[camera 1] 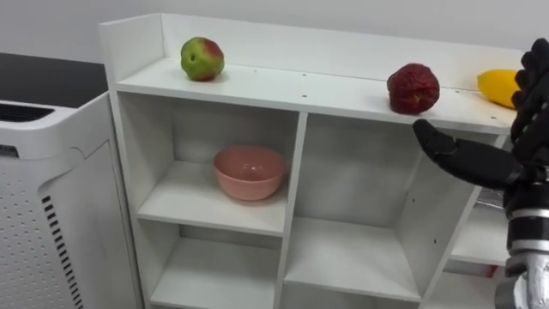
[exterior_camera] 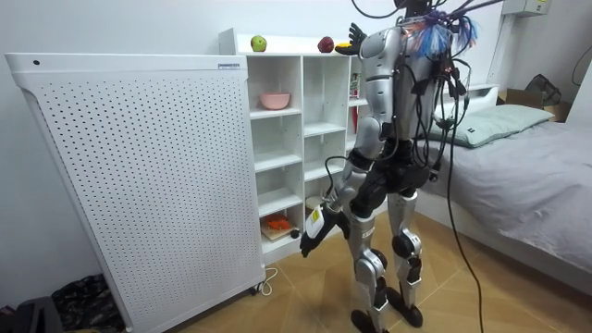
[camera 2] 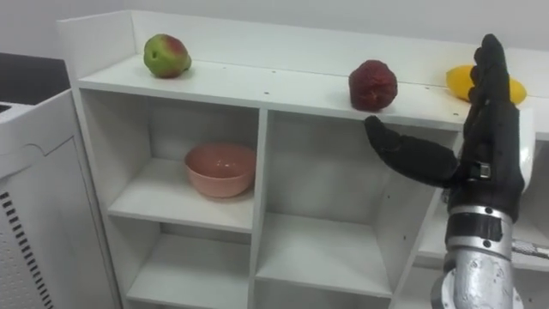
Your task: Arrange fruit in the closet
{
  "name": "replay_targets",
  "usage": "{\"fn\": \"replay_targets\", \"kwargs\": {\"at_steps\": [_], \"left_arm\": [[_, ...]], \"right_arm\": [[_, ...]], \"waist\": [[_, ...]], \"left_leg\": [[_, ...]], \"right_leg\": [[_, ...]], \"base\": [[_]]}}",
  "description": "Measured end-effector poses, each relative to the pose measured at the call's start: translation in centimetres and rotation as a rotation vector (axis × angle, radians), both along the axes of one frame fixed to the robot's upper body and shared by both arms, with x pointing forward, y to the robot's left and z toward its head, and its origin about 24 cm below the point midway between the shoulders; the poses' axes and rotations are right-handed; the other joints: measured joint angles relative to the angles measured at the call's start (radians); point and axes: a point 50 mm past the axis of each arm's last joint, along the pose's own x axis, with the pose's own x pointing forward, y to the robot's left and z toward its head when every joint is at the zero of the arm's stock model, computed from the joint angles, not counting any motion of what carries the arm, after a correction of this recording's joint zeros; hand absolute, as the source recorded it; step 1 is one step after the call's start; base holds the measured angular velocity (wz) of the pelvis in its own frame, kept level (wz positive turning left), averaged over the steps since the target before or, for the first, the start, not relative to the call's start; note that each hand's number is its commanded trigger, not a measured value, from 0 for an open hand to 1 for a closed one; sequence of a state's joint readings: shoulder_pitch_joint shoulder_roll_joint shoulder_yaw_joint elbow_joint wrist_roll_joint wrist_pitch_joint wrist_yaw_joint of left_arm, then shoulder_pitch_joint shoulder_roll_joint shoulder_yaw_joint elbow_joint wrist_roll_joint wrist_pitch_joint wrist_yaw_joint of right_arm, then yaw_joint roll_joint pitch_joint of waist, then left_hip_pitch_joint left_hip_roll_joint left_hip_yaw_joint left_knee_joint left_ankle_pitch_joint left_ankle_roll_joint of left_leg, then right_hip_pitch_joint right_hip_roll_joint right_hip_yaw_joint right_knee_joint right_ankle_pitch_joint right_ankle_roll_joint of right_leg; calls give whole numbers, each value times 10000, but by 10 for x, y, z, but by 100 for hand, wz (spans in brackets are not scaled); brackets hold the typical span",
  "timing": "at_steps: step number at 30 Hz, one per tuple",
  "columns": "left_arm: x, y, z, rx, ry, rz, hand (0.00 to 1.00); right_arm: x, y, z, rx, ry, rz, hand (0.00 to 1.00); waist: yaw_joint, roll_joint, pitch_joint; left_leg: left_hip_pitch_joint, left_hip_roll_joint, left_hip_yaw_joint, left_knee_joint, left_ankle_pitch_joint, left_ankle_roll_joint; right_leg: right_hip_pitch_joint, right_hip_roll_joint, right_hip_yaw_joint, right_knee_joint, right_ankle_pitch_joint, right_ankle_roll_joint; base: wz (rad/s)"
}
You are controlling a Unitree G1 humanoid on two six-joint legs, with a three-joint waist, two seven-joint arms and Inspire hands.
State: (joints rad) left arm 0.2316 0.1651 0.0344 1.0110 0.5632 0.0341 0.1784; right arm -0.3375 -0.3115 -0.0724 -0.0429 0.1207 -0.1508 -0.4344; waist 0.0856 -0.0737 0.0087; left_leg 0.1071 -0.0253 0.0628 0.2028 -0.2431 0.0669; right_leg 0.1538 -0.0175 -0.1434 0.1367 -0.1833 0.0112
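Evidently mid-reach: right hand (camera 2: 495, 142) stood empty, fingers straight, thumb spread, just before the yellow fruit (camera 2: 461, 82) on the closet top (camera 2: 257, 86); left hand (exterior_camera: 313, 236) hung low. Next move called for closing round that fruit.

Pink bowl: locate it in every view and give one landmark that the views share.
Left eye view: pink bowl in the white shelf unit's upper-left compartment, left of centre.
Right eye view: same compartment, left of centre.
Room view: small, in a top-row compartment, on the room view's left of the robot.
Shared landmark: the green apple on the top board, above the bowl.
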Motion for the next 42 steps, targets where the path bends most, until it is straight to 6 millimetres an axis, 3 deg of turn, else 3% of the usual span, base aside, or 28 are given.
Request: {"fn": "replay_targets", "kwargs": {"at_steps": [2,7,17,30,35,42], "left_arm": [[-1,1,0,0,136,22,0],[0,1,0,-43,142,15,0],[2,2,0,-14,74,17,0],[0,6,1,61,136,11,0],[1,8,2,75,141,-5,0],[1,11,3,130,169,-19,0]], "right_arm": [[2,0,1,222,-24,84,0],[9,-5,9,827,-113,329,0],[27,-10,0,623,746,567,0],[36,-23,0,298,1239,629,0],[38,-24,-5,272,1479,682,0],[39,-22,-4,189,1589,1001,0]], "waist": [[19,-8,29],[29,-54,10],[38,-104,-13],[32,-169,-27],[62,-344,-49],[89,-534,7]], "left_leg": [[-23,-8,-103,7,0,0],[-73,-7,-181,20,2,-4],[-40,-42,-213,39,11,6],[-76,-40,-265,134,32,-12],[-87,-41,-253,137,62,-20],[-100,-41,-280,84,67,-19]], "right_leg": [[17,-3,-119,24,0,0],[-1,-2,-246,27,0,0],[30,-29,-259,-13,0,0],[75,-40,-397,-4,0,0],[76,-80,-528,4,0,0],[89,-62,-590,54,0,0]], "base": [[10],[5],[1],[1],[0],[0]]}}
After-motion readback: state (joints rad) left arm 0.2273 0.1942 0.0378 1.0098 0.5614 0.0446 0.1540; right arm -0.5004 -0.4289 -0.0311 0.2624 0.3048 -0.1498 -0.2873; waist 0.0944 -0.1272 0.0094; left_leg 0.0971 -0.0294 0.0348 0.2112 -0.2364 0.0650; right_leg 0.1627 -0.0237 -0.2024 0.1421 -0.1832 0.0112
